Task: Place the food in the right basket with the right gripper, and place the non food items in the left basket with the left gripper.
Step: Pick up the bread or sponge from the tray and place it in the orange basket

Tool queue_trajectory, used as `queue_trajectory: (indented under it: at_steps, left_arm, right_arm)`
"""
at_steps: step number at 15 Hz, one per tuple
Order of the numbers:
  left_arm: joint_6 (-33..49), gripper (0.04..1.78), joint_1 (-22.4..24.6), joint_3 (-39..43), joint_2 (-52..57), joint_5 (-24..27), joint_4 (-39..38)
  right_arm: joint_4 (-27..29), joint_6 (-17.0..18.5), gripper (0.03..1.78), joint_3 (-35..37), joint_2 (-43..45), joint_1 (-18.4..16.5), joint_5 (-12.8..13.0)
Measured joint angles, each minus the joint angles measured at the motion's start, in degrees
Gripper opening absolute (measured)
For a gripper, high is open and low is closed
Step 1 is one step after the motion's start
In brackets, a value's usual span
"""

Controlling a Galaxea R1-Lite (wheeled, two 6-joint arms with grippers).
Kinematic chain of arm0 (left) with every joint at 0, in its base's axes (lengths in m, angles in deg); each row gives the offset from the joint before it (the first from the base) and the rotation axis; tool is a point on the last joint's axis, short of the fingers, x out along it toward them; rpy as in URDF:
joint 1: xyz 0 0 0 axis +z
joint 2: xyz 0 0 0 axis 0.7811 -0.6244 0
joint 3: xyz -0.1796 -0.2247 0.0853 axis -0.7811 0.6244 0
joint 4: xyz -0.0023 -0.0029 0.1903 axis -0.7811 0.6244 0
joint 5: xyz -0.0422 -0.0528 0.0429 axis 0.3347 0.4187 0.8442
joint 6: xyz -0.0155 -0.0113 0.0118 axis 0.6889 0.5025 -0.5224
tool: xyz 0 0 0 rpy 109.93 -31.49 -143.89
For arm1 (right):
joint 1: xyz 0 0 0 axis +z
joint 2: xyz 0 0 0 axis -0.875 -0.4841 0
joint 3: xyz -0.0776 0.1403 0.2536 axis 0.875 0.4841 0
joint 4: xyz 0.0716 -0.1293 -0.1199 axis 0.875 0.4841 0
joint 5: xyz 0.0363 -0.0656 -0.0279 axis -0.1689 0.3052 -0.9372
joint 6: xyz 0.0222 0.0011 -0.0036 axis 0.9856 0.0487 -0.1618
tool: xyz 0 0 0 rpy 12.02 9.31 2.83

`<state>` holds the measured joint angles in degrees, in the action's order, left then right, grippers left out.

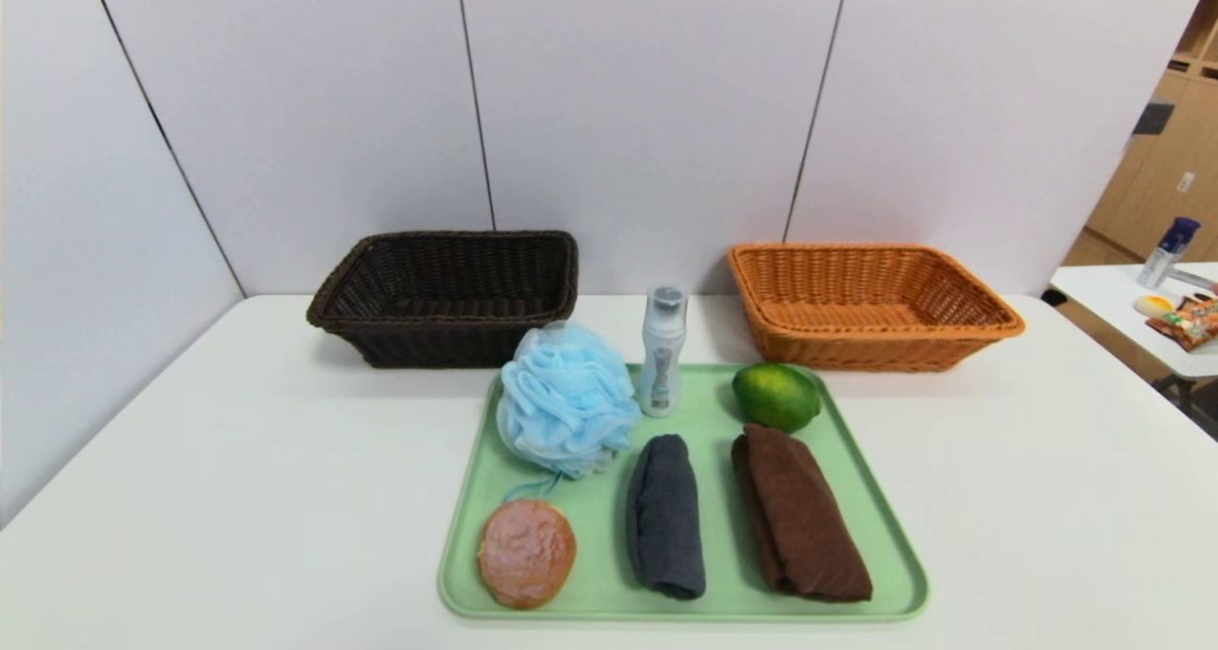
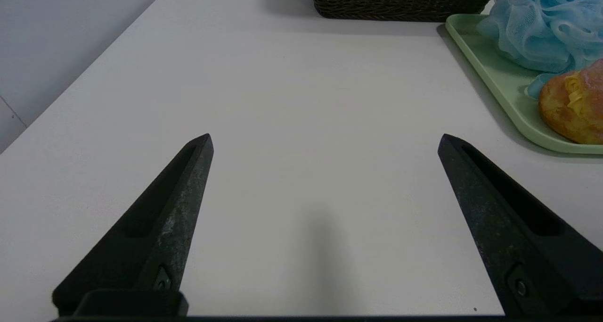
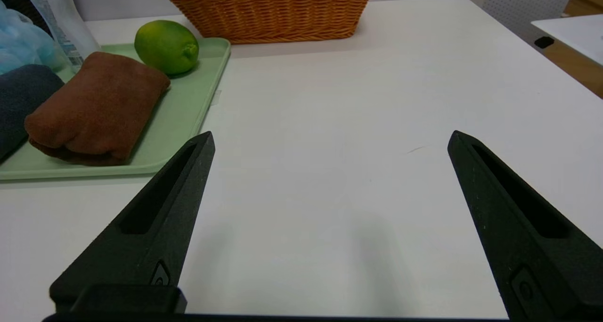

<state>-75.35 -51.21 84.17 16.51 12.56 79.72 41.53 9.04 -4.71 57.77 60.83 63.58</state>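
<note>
Everything I must sort lies on the flat green plastic tray (image 1: pixel 885 526), with the dark brown wicker basket (image 1: pixel 447 293) behind its left corner and the orange wicker basket (image 1: pixel 871 303) behind its right. My left gripper (image 2: pixel 325 140) and right gripper (image 3: pixel 330 138) hang wide open and empty beside the tray. I should first lower the right one around the round green fruit (image 1: pixel 775 396) at the tray's back right, missing the brown rolled towel (image 1: pixel 799 515) just before it.
</note>
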Motion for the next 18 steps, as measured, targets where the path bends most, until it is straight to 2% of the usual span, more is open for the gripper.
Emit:
queue_trajectory:
  at_steps: [4, 6, 9, 11, 14, 16, 18]
  left_arm:
    - [0.7, 1.69, 0.0, -2.1, -0.2, -0.8, 0.9]
    - [0.8, 1.69, 0.0, -7.7, -2.0, 0.5, 5.6]
    - [1.5, 1.69, 0.0, -20.6, -10.3, 3.2, 15.3]
    - [4.5, 1.69, 0.0, -29.9, -19.8, 5.5, 19.5]
    - [10.2, 1.69, -0.2, -44.8, -36.2, 8.9, 25.4]
    - [12.6, 1.69, -1.6, -54.0, -46.6, 9.9, 29.1]
    - [14.6, 1.69, -6.1, -61.3, -55.2, 9.0, 32.1]
  right_arm:
    - [2.7, -0.6, 1.71, -1.4, -0.2, 0.0, -0.2]
    - [6.7, -0.1, 1.71, -6.9, -2.1, 0.0, -1.8]
    - [15.9, 3.3, 1.71, -25.6, -13.4, 0.0, -6.0]
    - [23.7, 5.5, 1.71, -43.7, -26.2, 0.0, -8.0]
    - [38.1, 7.7, 1.71, -69.7, -47.3, 1.4, -9.6]
    - [47.3, 9.5, 1.71, -83.3, -60.0, 4.8, -9.5]
    - [54.7, 12.3, 1.71, -92.4, -70.2, 10.7, -7.5]
